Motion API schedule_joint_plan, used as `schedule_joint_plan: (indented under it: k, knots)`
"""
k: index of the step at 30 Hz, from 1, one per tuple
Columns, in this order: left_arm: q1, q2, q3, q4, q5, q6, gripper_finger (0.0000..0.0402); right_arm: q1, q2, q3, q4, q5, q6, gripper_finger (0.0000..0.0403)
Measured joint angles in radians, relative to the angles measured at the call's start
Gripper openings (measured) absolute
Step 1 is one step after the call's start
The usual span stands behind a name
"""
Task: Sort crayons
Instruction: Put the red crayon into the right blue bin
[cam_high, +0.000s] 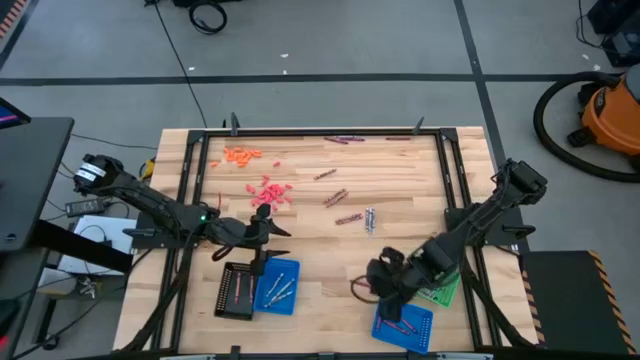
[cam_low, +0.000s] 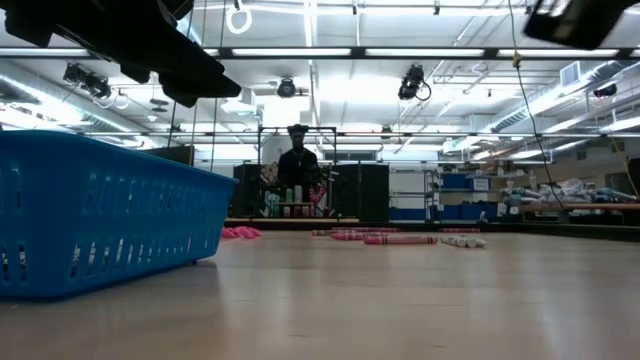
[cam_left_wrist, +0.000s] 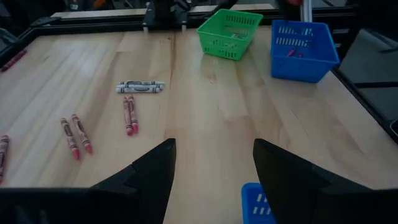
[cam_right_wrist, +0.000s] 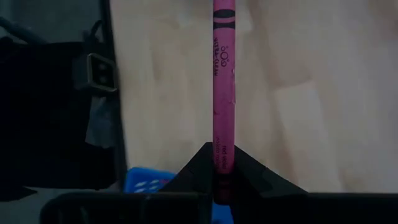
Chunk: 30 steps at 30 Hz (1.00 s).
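Things lie in groups on the wooden table: small orange pieces (cam_high: 240, 154), red-pink crayons (cam_high: 270, 190), dark purple ones (cam_high: 342, 140) and silver-grey ones (cam_high: 370, 220). My left gripper (cam_high: 278, 232) is open and empty above the table, just beyond a black tray (cam_high: 237, 290) and a blue tray (cam_high: 278, 285); its wrist view (cam_left_wrist: 214, 149) shows red-pink crayons (cam_left_wrist: 129, 115) and silver-grey ones (cam_left_wrist: 140, 86) ahead. My right gripper (cam_high: 378, 288) is shut on a pink crayon (cam_right_wrist: 223, 74), beside a second blue tray (cam_high: 403, 325) and a green tray (cam_high: 442, 290). My right gripper pinches the pink crayon by one end (cam_right_wrist: 223, 158) between its two fingers. The crayon runs on straight beyond the fingertips, in line with the fingers, over the bare wood. Its other end lies outside the frame.
A black frame (cam_high: 185, 200) runs round the table top. In the low view a blue tray (cam_low: 100, 220) stands close at the left, with crayons (cam_low: 400, 239) lying farther off. A person (cam_low: 297, 165) stands in the room behind. Bare wood lies in the table's middle.
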Motion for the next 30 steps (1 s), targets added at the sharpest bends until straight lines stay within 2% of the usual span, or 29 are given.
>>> schedule_joint_plan:
  k: [7,15,25,30]
  knots:
    - [0.002,0.0,0.0,0.0,-0.001,-0.006,0.0226,0.106,0.015,-0.003,0.025,0.023,0.181,0.0037]
    - [0.003,0.0,0.0,0.001,-0.019,-0.011,0.0226,0.193,0.112,-0.005,0.043,-0.005,0.312,0.0036]
    - [-0.005,-0.001,0.0,0.003,-0.018,0.002,0.0226,0.23,0.197,-0.005,0.009,-0.078,0.408,0.0036]
    - [-0.043,-0.024,0.001,0.012,-0.026,0.06,0.0226,0.234,0.221,-0.007,-0.004,-0.126,0.429,0.0036]
